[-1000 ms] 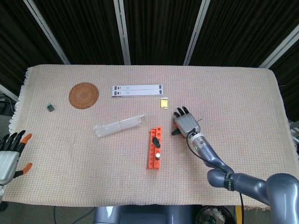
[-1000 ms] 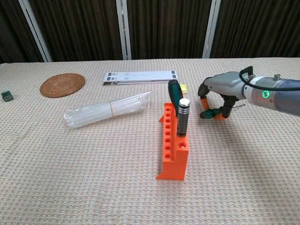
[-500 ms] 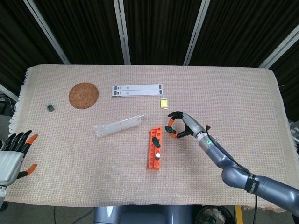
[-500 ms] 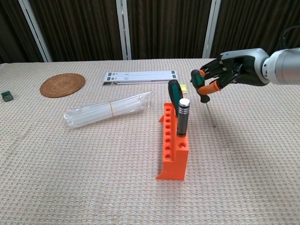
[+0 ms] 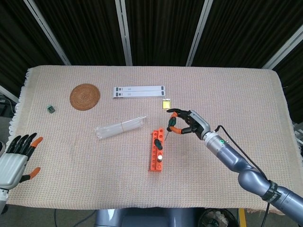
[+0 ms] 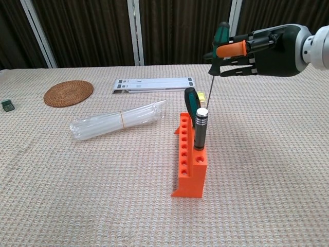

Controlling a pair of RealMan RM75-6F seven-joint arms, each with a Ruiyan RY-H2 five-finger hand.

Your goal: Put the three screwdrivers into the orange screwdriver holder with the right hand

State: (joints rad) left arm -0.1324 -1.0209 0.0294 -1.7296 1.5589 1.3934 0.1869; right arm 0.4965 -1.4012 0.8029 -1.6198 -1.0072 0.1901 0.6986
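The orange screwdriver holder [image 5: 156,149] [image 6: 188,159] stands mid-table with two screwdrivers upright in it: a green-and-black-handled one [image 6: 191,105] and a silver-capped black one [image 6: 200,128] [image 5: 160,157]. My right hand [image 5: 189,123] [image 6: 267,45] grips the third screwdriver [image 6: 223,43] [image 5: 171,125], green and black handled, lifted in the air just right of the holder's far end, its thin shaft pointing down. My left hand [image 5: 16,158] hovers off the table's near-left edge, fingers spread, holding nothing.
A clear plastic tube bundle [image 5: 120,126] [image 6: 119,119] lies left of the holder. Behind it lie a white strip [image 5: 139,91] [image 6: 153,84], a round woven coaster [image 5: 84,96] [image 6: 68,92], a small yellow item [image 5: 166,104] and a small green object [image 5: 50,109] [image 6: 6,105].
My right hand picked the third screwdriver up off the cloth, raised it and carried it left toward the holder, turning its shaft downward. My left hand stayed at the table's edge.
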